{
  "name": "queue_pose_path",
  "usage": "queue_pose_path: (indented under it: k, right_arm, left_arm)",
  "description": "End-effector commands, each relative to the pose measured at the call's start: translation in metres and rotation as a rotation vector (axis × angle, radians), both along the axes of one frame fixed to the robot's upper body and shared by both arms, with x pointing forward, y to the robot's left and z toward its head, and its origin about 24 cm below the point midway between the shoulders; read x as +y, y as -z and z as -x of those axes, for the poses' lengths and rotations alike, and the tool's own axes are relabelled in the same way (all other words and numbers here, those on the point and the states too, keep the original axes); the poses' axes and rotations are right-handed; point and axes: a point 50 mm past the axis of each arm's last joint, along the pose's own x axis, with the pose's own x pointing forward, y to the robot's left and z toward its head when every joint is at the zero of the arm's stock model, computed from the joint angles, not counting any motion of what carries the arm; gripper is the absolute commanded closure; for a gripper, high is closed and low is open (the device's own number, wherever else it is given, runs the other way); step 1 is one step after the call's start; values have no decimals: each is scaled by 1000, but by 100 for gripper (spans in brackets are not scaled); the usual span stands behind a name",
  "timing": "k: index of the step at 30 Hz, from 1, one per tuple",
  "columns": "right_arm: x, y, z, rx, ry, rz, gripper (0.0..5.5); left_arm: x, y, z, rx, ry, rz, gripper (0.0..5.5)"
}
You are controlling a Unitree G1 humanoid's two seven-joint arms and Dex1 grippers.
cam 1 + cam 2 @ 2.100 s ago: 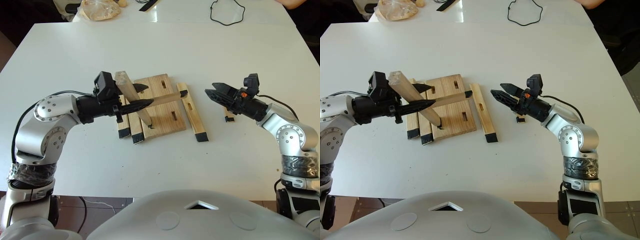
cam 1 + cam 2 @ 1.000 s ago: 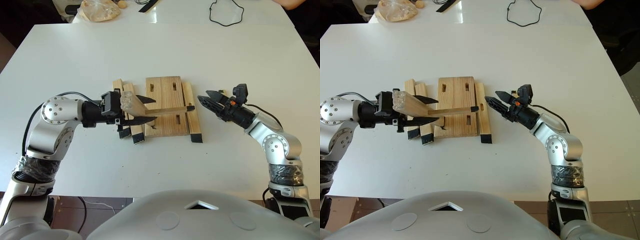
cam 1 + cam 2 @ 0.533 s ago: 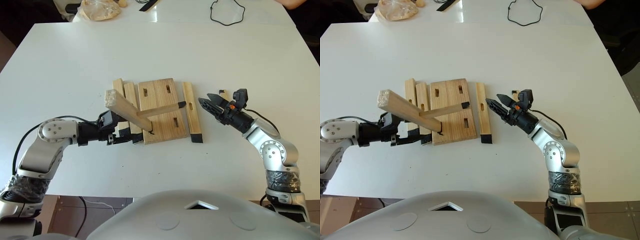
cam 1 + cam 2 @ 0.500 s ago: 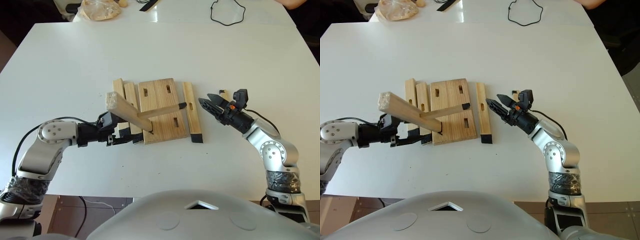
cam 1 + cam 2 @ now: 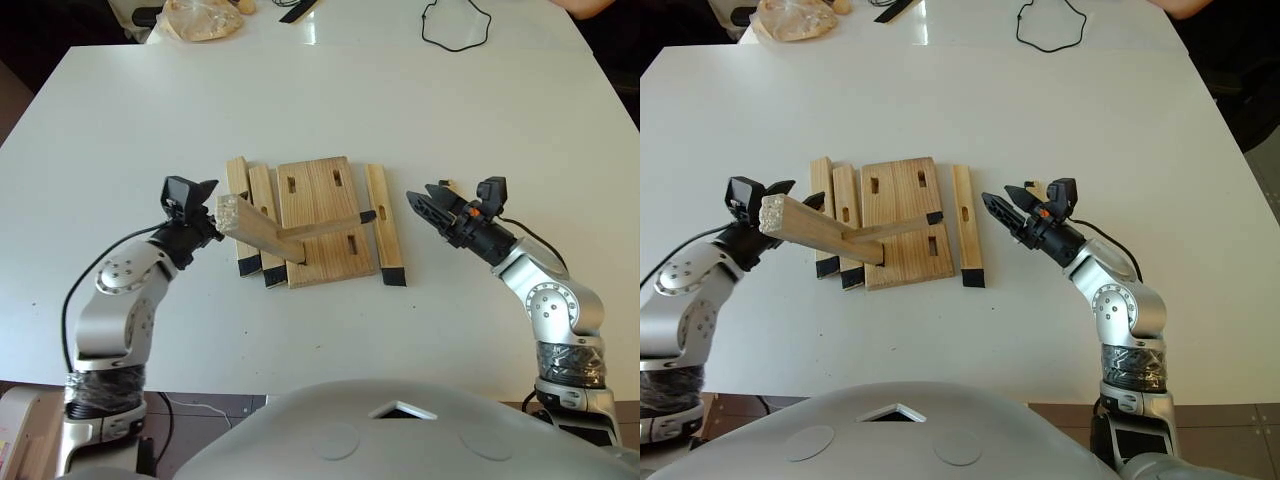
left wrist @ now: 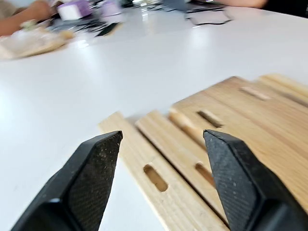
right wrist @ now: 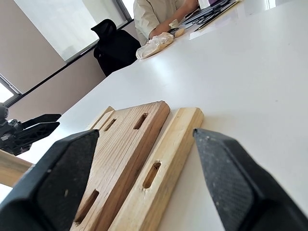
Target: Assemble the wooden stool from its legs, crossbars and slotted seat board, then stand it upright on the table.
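The slotted seat board (image 5: 318, 196) lies flat mid-table, with two legs (image 5: 250, 200) along its left edge and one leg (image 5: 385, 235) along its right. A fourth leg (image 5: 255, 230) joined to a crossbar (image 5: 330, 226) stands up from the board's front-left slot. Its raised end is well above my left gripper (image 5: 208, 196), which is open and holds nothing. My right gripper (image 5: 420, 196) hovers open just right of the right-hand leg (image 7: 163, 163). A small wooden piece (image 5: 1033, 187) lies behind it.
A crumpled bag (image 5: 200, 18), a black cable (image 5: 455, 25) and a dark object (image 5: 300, 8) lie at the table's far edge. Bare white table (image 5: 320, 330) stretches in front of the parts and to both sides.
My left gripper has moved lower and is now to the left of the leg. That leg still stands. The right gripper has drawn slightly back to the right.
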Motion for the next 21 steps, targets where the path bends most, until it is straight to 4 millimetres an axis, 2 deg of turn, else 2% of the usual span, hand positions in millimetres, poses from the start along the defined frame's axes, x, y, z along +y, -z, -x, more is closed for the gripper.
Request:
queue_pose_path:
  k: [1, 8, 21]
  right_arm:
    - [-1, 3, 1, 12, 22, 6, 188]
    - [0, 6, 2, 22, 36, 7, 188]
    - [1, 14, 16, 50, 81, -6, 188]
  left_arm:
    - [-17, 18, 7, 68, -72, 25, 238]
    - [-22, 29, 18, 155, -91, 23, 238]
    - [9, 26, 31, 224, -93, -105, 238]
